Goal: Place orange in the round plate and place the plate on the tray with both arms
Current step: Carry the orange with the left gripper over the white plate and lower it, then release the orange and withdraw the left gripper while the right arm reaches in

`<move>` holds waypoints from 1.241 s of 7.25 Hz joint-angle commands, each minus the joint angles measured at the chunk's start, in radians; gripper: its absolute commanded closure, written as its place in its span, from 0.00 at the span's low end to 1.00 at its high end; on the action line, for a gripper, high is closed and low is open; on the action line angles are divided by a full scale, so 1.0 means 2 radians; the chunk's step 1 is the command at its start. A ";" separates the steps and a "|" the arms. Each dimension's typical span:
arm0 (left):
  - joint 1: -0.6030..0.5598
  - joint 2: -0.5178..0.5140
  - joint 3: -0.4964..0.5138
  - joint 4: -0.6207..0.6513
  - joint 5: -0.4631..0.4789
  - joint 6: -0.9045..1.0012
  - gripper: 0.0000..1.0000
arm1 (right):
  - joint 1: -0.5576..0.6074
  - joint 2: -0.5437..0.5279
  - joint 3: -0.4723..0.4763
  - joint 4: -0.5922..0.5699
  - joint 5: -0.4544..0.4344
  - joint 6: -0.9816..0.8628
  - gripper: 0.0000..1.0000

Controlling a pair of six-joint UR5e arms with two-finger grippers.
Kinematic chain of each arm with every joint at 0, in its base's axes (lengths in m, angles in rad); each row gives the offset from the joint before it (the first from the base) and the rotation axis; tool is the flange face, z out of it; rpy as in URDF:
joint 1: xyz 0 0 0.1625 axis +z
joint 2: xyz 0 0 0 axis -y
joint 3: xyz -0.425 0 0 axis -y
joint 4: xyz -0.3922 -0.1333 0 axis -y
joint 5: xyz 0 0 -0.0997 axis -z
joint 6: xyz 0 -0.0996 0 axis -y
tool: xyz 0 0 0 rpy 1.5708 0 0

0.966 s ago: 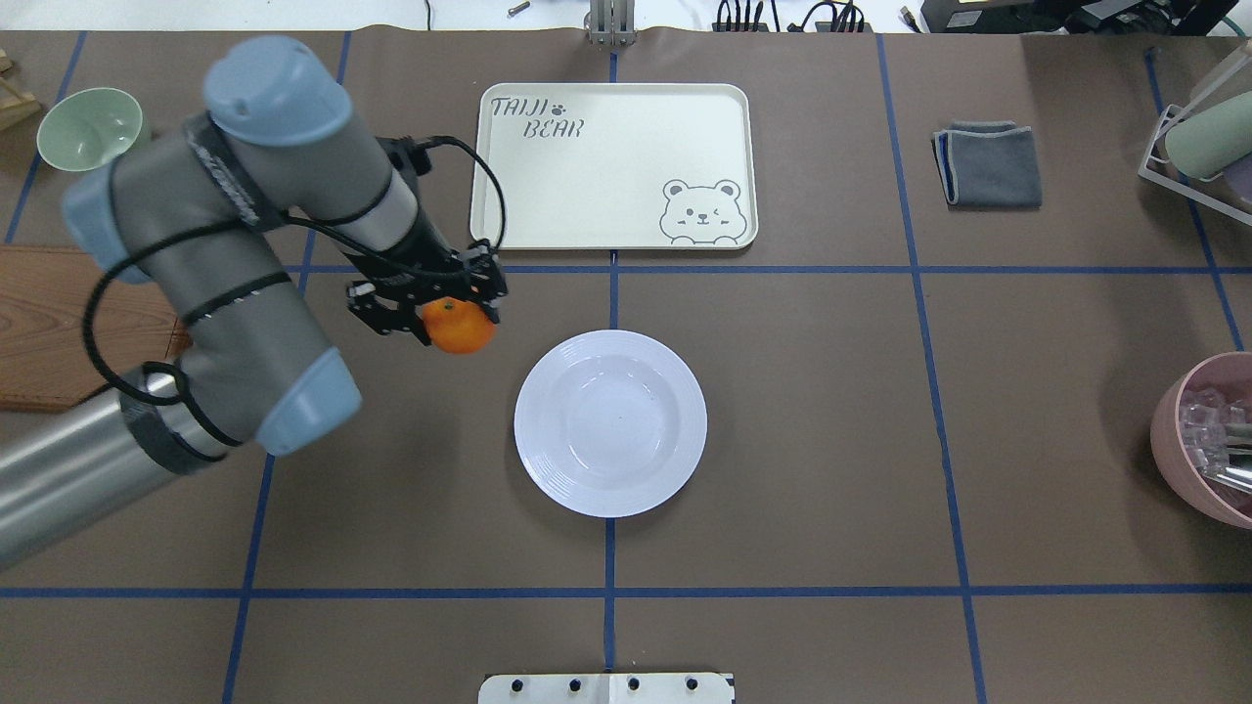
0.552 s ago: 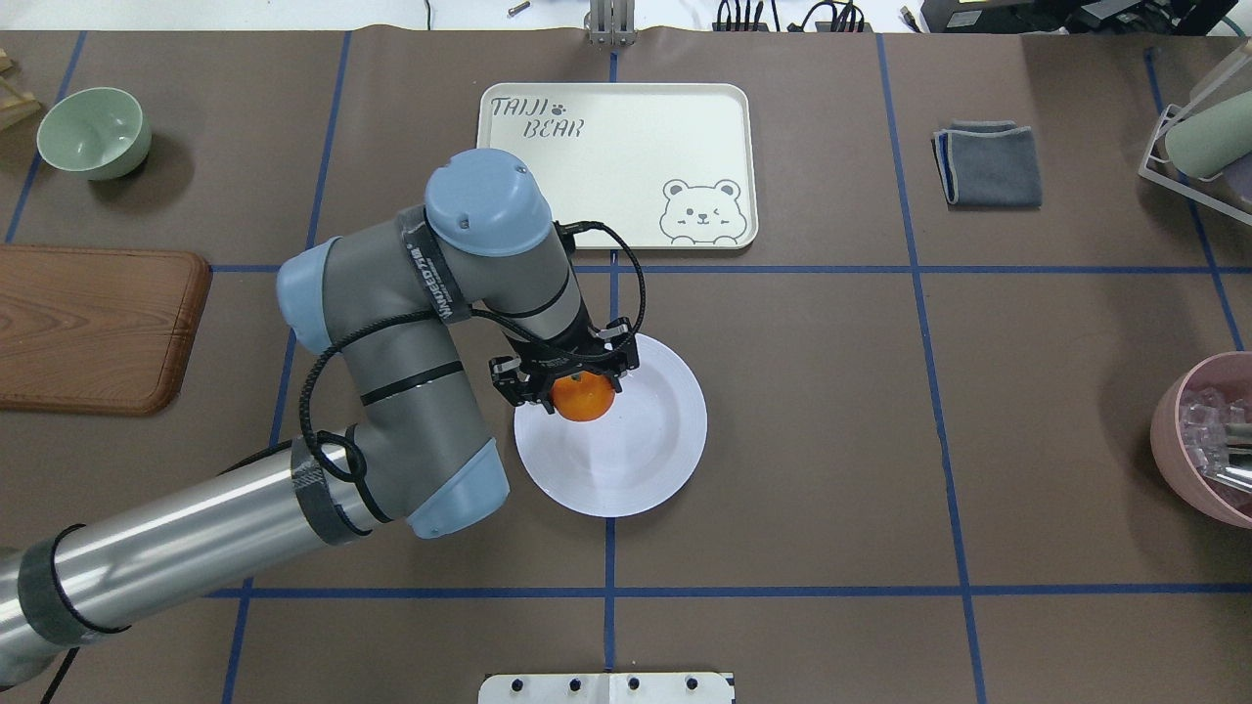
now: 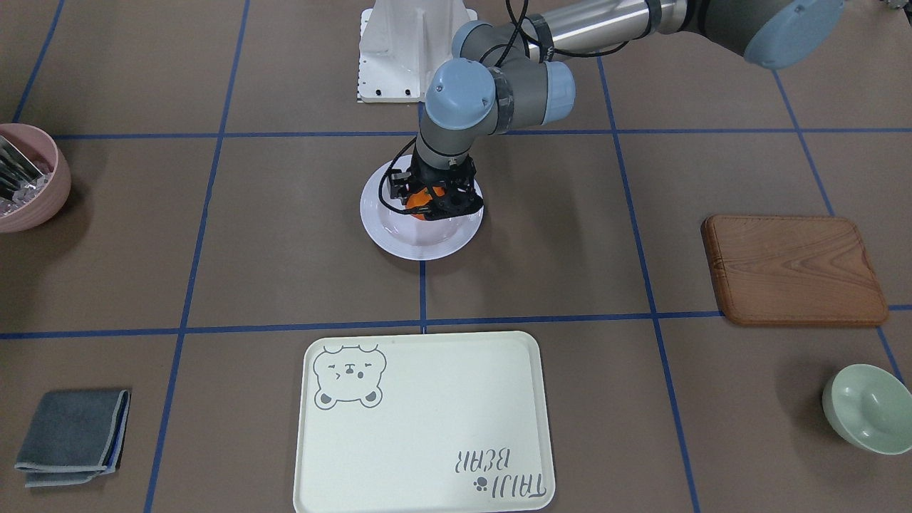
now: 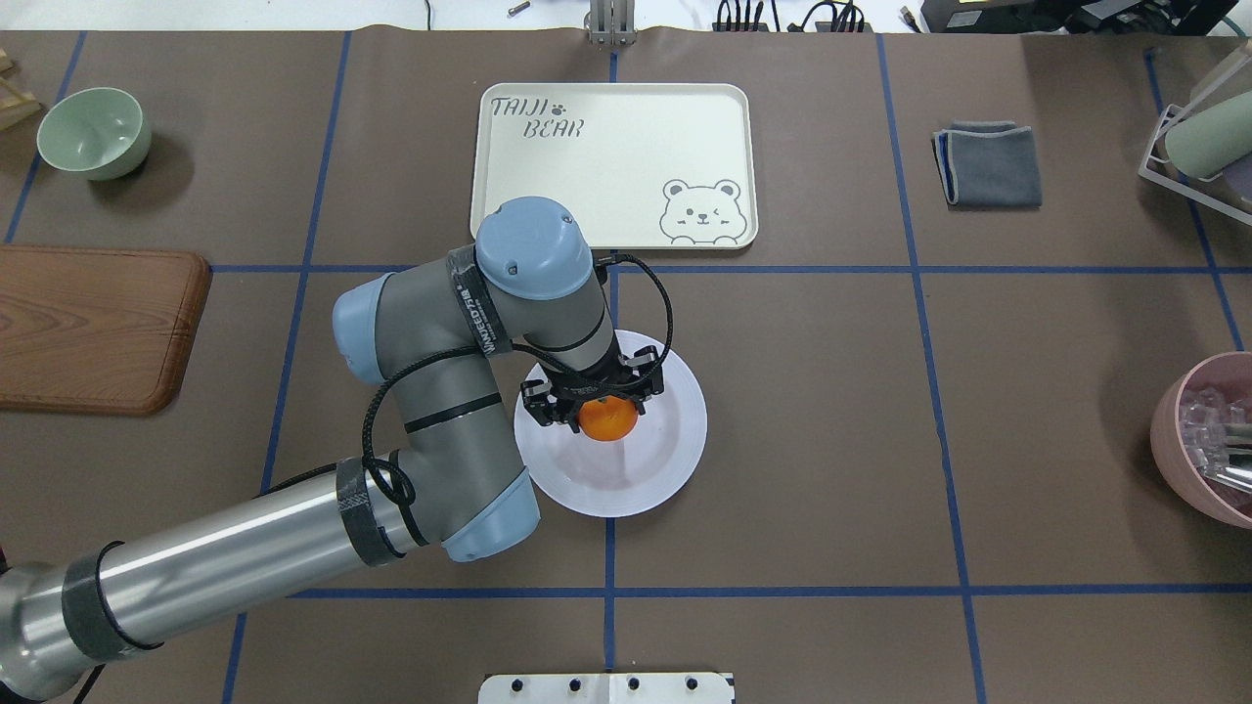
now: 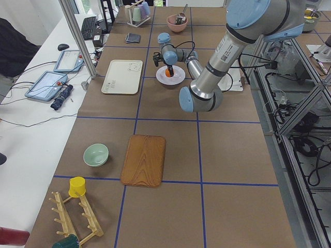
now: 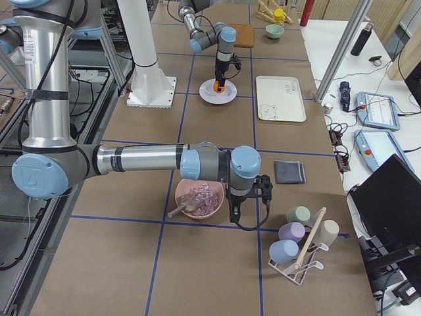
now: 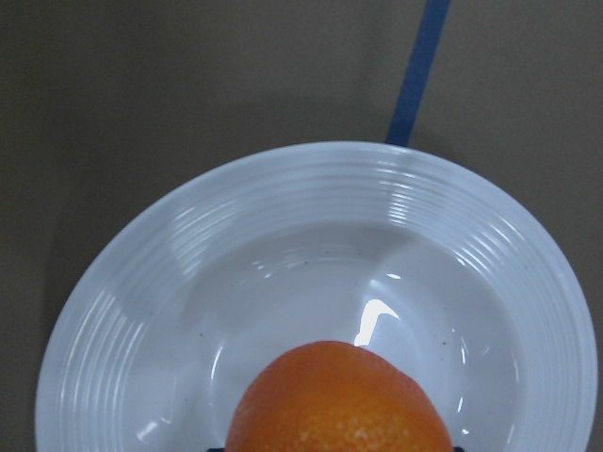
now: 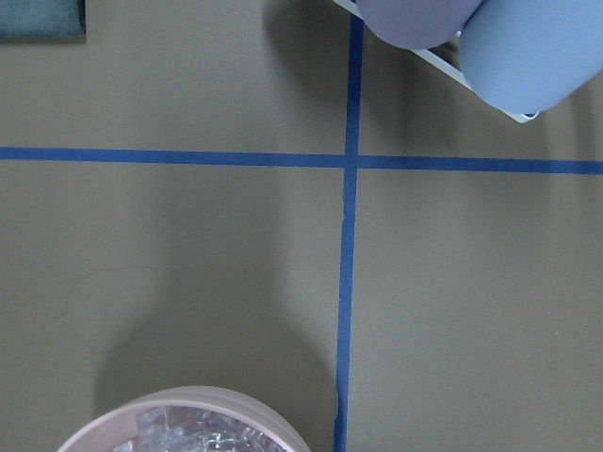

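Orange over round plate, tray beyond

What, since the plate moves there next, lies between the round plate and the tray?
Only bare table crossed by blue tape separates round plate and tray, per the front-facing view.

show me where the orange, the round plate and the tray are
orange (image 4: 608,420): overhead view, middle of its exposed peel.
round plate (image 4: 685,420): overhead view, bare ridged rim on the right.
tray (image 4: 606,161): overhead view, blank middle of its floor.
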State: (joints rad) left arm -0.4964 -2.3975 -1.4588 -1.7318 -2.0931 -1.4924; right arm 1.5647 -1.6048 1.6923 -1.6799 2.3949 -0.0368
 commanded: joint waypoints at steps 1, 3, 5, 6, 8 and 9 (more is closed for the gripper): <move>0.004 0.004 0.000 -0.024 0.028 0.005 0.02 | 0.000 0.000 0.003 -0.002 0.001 0.001 0.00; 0.001 0.004 -0.022 -0.019 0.033 0.014 0.02 | -0.004 0.007 0.007 -0.003 0.004 0.000 0.00; -0.042 0.033 -0.087 0.013 0.025 0.077 0.01 | -0.026 0.008 0.037 0.005 0.022 0.034 0.00; -0.063 0.078 -0.135 0.027 0.029 0.118 0.02 | -0.058 0.020 0.048 0.021 0.037 0.075 0.00; -0.123 0.123 -0.141 0.039 0.039 0.149 0.02 | -0.148 0.040 0.060 0.141 0.036 0.283 0.00; -0.153 0.136 -0.142 0.049 0.040 0.165 0.02 | -0.200 0.041 0.056 0.248 0.031 0.413 0.00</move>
State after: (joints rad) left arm -0.7298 -2.1633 -1.7375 -1.6566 -2.0182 -1.2004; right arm 1.2876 -1.5317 1.8049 -1.4097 2.4634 0.4914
